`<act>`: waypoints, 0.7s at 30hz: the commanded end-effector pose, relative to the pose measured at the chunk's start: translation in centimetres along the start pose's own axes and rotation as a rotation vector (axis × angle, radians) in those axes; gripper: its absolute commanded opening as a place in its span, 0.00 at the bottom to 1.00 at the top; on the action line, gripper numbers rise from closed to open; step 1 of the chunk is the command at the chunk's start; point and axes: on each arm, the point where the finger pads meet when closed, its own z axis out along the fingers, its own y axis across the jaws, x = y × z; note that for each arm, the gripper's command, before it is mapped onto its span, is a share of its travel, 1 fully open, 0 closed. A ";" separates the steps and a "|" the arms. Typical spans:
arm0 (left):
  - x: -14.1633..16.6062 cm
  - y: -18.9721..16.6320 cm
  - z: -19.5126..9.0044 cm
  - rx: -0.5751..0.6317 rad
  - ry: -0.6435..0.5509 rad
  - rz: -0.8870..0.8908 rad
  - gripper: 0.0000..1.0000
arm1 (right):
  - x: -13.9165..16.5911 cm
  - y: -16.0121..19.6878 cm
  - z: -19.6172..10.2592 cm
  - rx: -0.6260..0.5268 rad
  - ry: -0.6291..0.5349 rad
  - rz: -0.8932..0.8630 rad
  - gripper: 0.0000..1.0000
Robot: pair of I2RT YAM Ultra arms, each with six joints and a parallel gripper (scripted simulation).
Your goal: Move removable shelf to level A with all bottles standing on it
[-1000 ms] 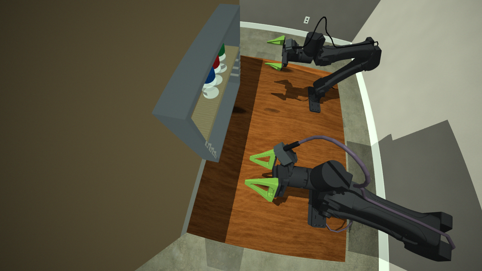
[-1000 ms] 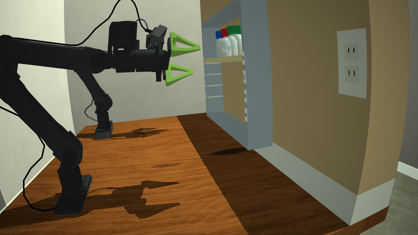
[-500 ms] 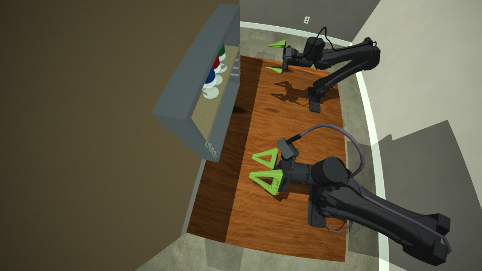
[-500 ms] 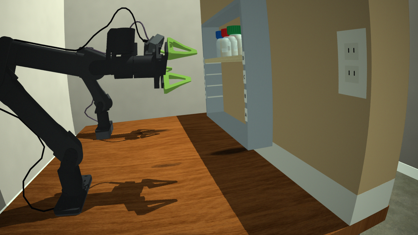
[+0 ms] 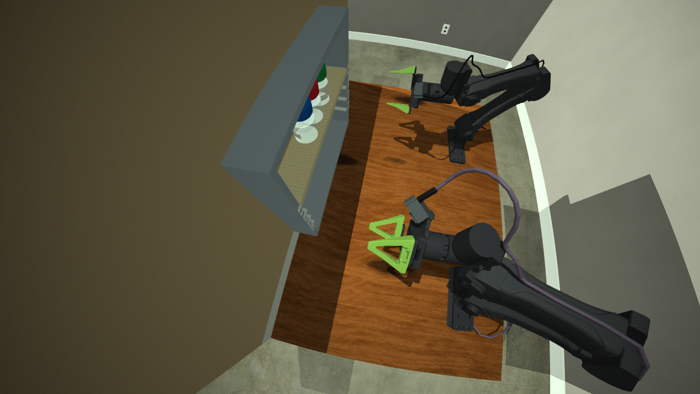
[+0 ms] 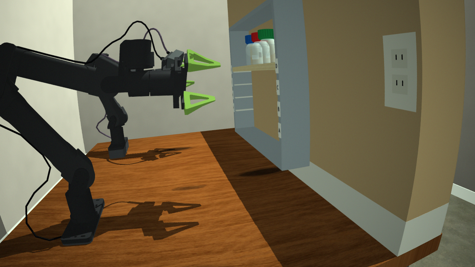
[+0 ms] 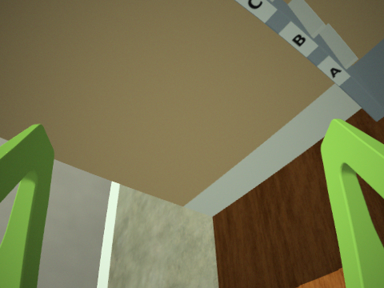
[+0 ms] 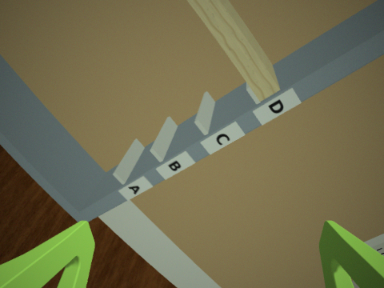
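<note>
The wooden shelf [image 5: 296, 171] [image 6: 254, 67] [image 8: 240, 44] sits at level D in the grey wall rack [image 5: 274, 112] [image 6: 294, 82] [image 8: 48, 148]. Bottles with a blue cap [image 5: 305, 110] [image 6: 248, 39], a red cap [image 5: 314, 91] [image 6: 254, 36] and a green cap [image 5: 321, 72] [image 6: 265, 33] stand upright on it, with white bodies [image 5: 306, 134] under their caps. Label A [image 6: 279, 130] [image 7: 334, 73] [image 8: 135, 188] marks the lowest level. My left gripper [image 5: 368, 236] [image 7: 188, 134] is open and empty, away from the rack's left end. My right gripper [image 5: 388, 87] [image 6: 218, 81] [image 8: 203, 235] is open and empty, before the rack's right end.
The wooden table [image 5: 420, 323] [image 6: 139, 179] lies below both arms. The brown wall [image 5: 122, 171] [image 6: 348, 99] stands behind the rack. White support ledges [image 8: 129, 161] show at the lower levels. An outlet [image 6: 399, 71] is on the wall to the rack's right.
</note>
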 end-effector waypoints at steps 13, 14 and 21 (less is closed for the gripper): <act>-0.5 -2.2 -0.3 -0.018 -0.005 0.161 1.00 | -0.7 -0.2 -1.2 0.071 -0.029 -0.136 1.00; -0.5 -2.4 -0.3 -0.018 -0.005 0.172 1.00 | -0.7 0.0 -1.2 0.071 -0.029 -0.147 1.00; -0.6 -3.7 -0.5 -0.017 -0.006 0.246 1.00 | -0.5 0.8 -1.4 0.075 -0.025 -0.221 1.00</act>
